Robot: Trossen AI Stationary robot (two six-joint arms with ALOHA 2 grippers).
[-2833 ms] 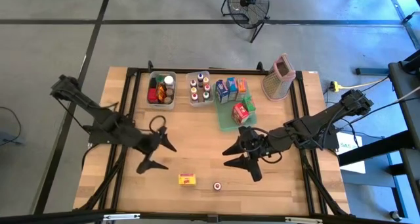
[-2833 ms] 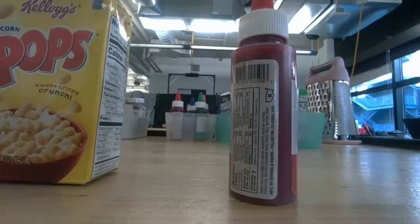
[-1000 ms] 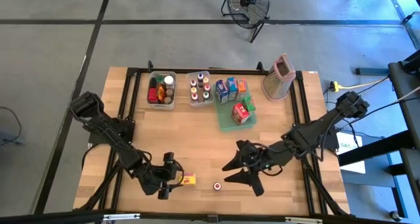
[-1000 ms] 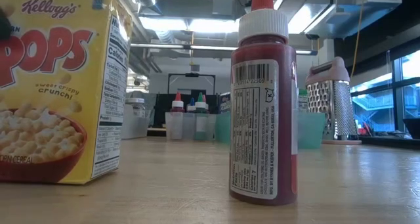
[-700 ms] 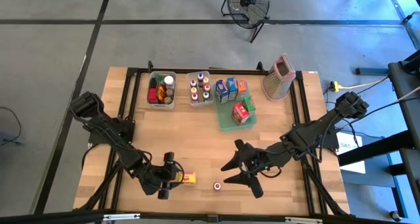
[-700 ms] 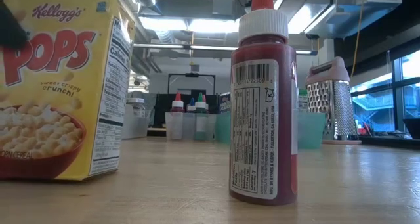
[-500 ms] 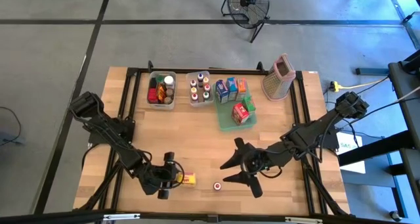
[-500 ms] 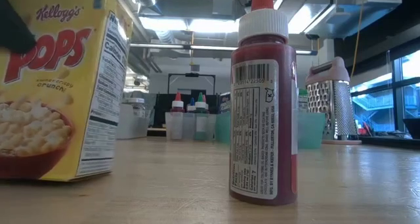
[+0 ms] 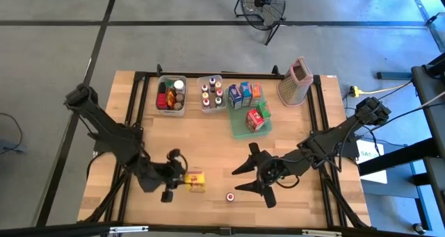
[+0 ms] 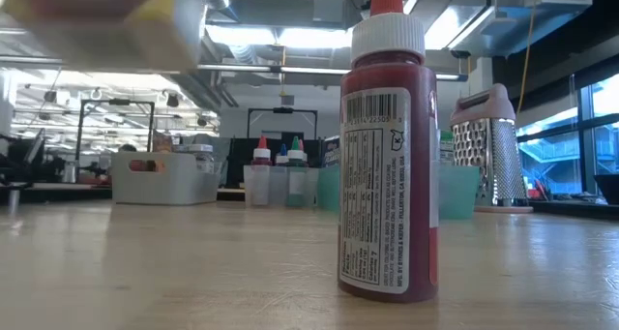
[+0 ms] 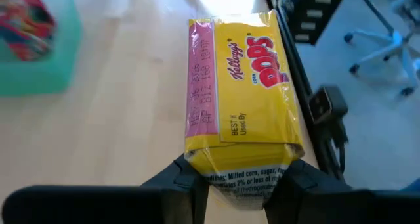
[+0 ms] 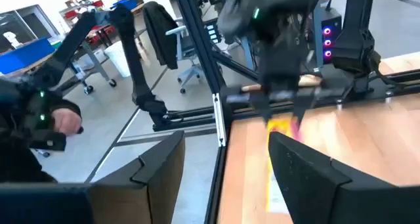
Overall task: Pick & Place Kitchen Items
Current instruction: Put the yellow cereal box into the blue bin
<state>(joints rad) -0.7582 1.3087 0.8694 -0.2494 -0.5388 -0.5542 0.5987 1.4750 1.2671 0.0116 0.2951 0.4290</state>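
Observation:
A yellow Corn Pops cereal carton hangs above the near left part of the table, with my left gripper shut on it. It fills the left wrist view and shows blurred at the top of the low view. A small red bottle with a white cap stands upright on its base near the front edge, close in the low view. My right gripper hovers open right of the carton, with nothing between its fingers. My left gripper pinches the carton's near end between its two fingers, one on each side. The fingers come from the table's left, slanting downward, and the carton reaches away from them along their line. The carton is lifted clear of the table.
Along the far edge stand a clear bin of jars, a clear bin of spice bottles, a green tray with small cartons and a pinkish box grater. Bare wood lies between these and the grippers.
My left gripper has taken hold of the cereal carton, which stood on the table. It first tipped the carton, then rose with it, a little toward the far edge. The carton now hangs clear of the wood.

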